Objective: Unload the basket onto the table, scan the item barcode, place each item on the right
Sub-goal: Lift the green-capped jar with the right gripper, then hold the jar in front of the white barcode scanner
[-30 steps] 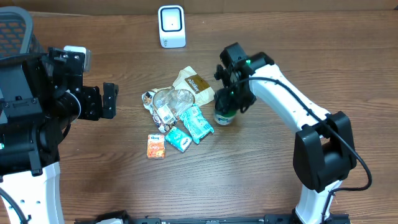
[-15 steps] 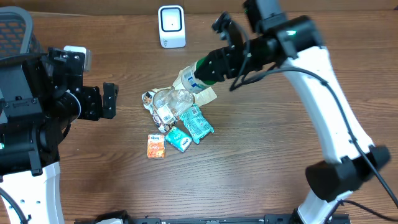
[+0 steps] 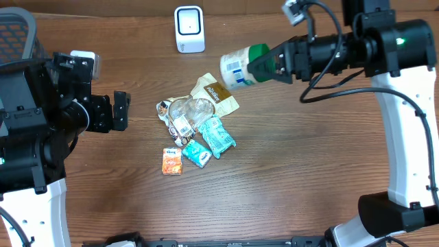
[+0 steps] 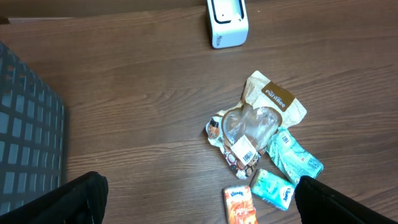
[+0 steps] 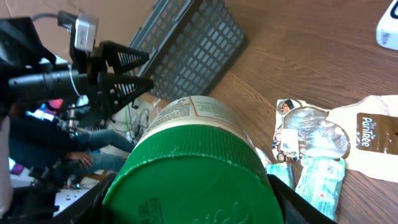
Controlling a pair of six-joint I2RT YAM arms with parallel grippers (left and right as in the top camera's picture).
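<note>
Green-lidded jar (image 3: 239,66) hangs on its side in the air above the bench (image 3: 295,178), right of the white scanner (image 3: 189,29), base turned left. The right hand (image 3: 265,64) is clamped on its lid end. From the right wrist the lid fills the lower middle of the view, so only dark slivers of the fingers (image 5: 291,200) show. I cannot make out a barcode, as the label print is too small. The left hand (image 3: 121,110) is spread wide and holds nothing; its wrist view shows the fingertips at the bottom corners. A second ago the jar stood upright on the bench beside the packets (image 3: 199,130). Those packets and the left arm have not shifted.
</note>
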